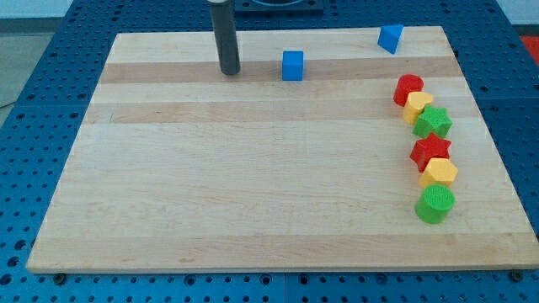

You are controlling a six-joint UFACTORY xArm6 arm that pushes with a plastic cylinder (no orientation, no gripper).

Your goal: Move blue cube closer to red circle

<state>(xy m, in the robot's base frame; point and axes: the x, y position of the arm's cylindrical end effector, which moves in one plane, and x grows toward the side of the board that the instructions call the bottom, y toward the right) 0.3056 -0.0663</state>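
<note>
The blue cube (292, 65) sits near the view's top, a little right of centre. My tip (230, 72) rests on the board to the cube's left, about a cube's width and a half away, not touching it. The red circle (408, 88), a round red block, stands at the view's right, at the top of a column of blocks. It is well to the right of the blue cube and slightly lower.
A blue wedge-shaped block (390, 38) lies at the top right. Below the red circle run a yellow block (418, 106), a green star (435, 122), a red star (431, 151), a yellow hexagon (439, 172) and a green cylinder (435, 204). The wooden board (210, 185) lies on a blue surface.
</note>
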